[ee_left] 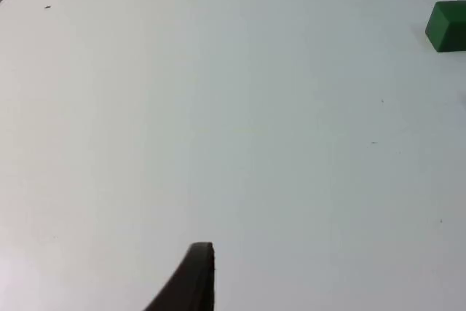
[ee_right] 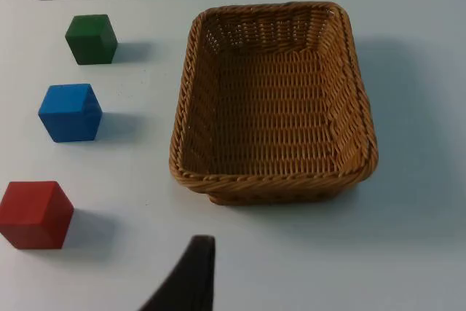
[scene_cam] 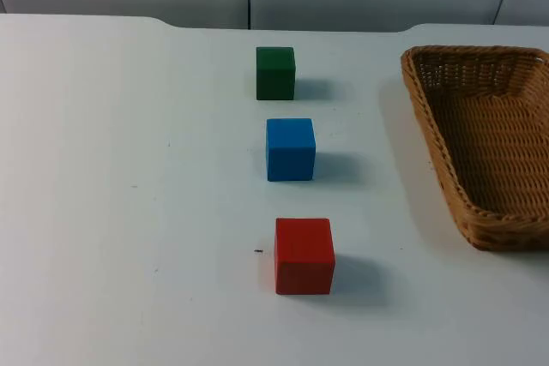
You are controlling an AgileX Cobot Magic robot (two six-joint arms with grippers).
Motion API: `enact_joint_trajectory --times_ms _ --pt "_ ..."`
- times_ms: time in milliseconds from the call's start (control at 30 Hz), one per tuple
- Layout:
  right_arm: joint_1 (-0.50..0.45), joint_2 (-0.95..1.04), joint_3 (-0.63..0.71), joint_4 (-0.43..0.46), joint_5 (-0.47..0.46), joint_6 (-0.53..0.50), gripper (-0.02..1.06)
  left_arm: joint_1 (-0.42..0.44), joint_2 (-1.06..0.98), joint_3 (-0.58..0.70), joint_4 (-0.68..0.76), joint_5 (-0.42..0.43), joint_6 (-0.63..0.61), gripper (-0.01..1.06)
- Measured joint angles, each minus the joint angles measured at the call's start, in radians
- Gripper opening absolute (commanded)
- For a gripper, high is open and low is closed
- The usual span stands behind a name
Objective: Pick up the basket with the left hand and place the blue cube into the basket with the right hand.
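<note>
The basket [scene_cam: 480, 147] sat empty at the table's right side; the blue cube [scene_cam: 290, 149] stood between green cube [scene_cam: 275, 73] and red cube [scene_cam: 304, 255]. Left gripper [ee_left: 191, 282] hung over bare table, right gripper [ee_right: 188, 276] near the basket; jaw opening could not be told. Judgement: the left arm should reach for the basket's near rim, clearing the cubes.

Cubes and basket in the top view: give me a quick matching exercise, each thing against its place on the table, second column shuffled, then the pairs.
Things:
1. green cube
2. blue cube
3. red cube
4. basket

Places:
A. middle of the row of cubes
B. at the table's right side, empty
C. end of the row nearest the partition wall
D. end of the row nearest the camera

Pairs: 1-C, 2-A, 3-D, 4-B
</note>
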Motion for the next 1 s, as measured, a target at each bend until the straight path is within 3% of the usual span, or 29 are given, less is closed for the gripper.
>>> enact_joint_trajectory --times_ms 667,1000 --pt "0.0 0.0 0.0 0.0 0.0 0.0 1.04 0.0 0.0 0.0 -0.052 -0.004 0.0 1.05" --pt "0.0 0.0 0.0 0.0 0.0 0.0 1.04 0.0 0.13 -0.083 -0.109 -0.068 0.016 1.05"
